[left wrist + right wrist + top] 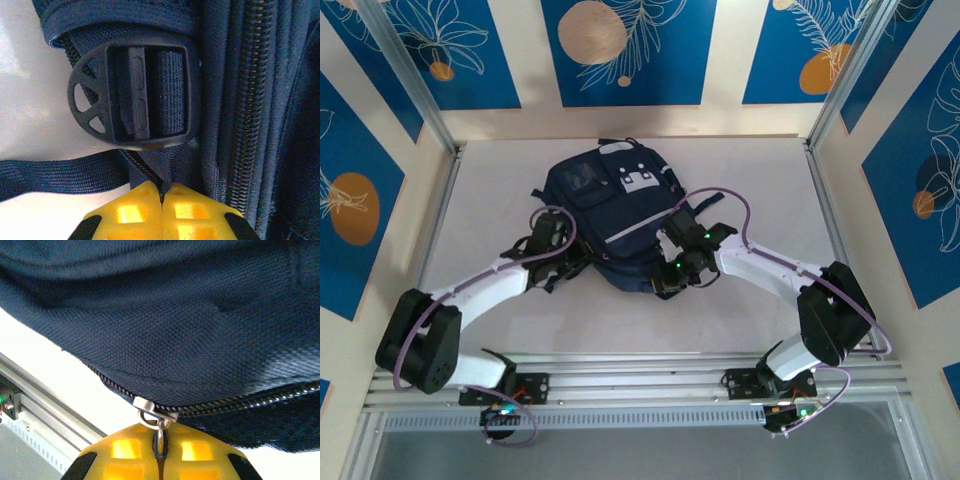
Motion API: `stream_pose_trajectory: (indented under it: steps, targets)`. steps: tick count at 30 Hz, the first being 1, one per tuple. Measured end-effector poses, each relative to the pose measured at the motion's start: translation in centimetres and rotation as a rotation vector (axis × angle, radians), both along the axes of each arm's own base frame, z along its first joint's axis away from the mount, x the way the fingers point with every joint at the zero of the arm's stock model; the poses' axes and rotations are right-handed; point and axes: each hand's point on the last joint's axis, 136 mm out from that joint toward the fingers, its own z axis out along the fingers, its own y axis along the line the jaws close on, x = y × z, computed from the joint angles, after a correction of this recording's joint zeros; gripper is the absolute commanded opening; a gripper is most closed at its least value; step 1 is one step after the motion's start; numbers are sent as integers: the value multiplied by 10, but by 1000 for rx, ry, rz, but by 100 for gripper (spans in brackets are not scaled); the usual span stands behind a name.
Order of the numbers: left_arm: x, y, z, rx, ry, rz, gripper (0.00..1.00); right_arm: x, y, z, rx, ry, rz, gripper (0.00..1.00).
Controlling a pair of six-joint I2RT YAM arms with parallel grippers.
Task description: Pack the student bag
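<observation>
Student bag: the large navy-blue fabric student bag (610, 215), with white patches and a pale stripe, lies flat in the middle of the white table (500, 190). Its top end points toward 12 o'clock and its bottom toward the arm bases.

Left arm pose: the base is at 7 o'clock in the overhead view and the elbow is folded out toward 8 o'clock. The white forearm runs up and right to the bag's 8 o'clock edge.

Left gripper: the left gripper (162, 192) has its yellow fingertips pressed together, pinching a thin dark cord (142, 170) that runs down from the bag's side. In the overhead view it sits against the bag (572, 262).

Beside the left gripper: a black plastic strap buckle (130, 95) sits at 12 o'clock of the fingertips. A navy webbing strap (55, 175) lies at 9 o'clock and a closed dark zipper line (247, 100) at 2 o'clock.

Right arm pose: the base is at 5 o'clock and the elbow is pushed out to 4 o'clock. The forearm slants up and left to the bag's 5 o'clock corner.

Right gripper: the right gripper (160, 432) is clamped on the small silver metal zipper pull (159, 427). The pull hangs from a slider on a black-toothed zipper (240, 402). In the overhead view the gripper touches the bag (670, 278).

Below the right gripper: an aluminium frame rail (45, 410) crosses at 8 o'clock.
</observation>
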Motion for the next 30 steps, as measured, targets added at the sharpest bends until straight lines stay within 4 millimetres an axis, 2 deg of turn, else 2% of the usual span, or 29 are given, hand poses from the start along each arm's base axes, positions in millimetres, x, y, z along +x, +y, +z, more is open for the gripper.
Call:
stream_pose_trajectory:
  steps: [2,5,6,9,13,16,18,20,25,27,30]
  targets:
    - [9,2,8,34,16,8,0,-7,11,4,1,-17,40,0]
    - [25,16,17,66,46,51,12,-13,38,10,-1,-54,103,0]
    - [31,22,20,74,57,68,17,-14,50,10,-1,-64,122,0]
    - [50,44,31,78,70,129,41,-14,85,9,8,-74,151,0]
    - [71,73,64,33,-3,200,59,-10,125,0,20,-53,160,0]
    - [60,83,81,-10,-39,209,62,-5,145,-6,48,-35,152,0]
    - [43,78,82,-52,-40,180,60,-2,154,-6,73,-22,141,0]
    - [22,72,69,-96,-5,153,59,1,159,-6,97,-10,129,0]
    - [-31,64,11,-164,159,150,61,6,163,-3,139,19,97,0]
    - [-40,61,3,-178,188,149,62,7,165,-2,149,24,92,0]
    - [-36,54,9,-205,165,132,61,8,167,-1,162,25,89,0]
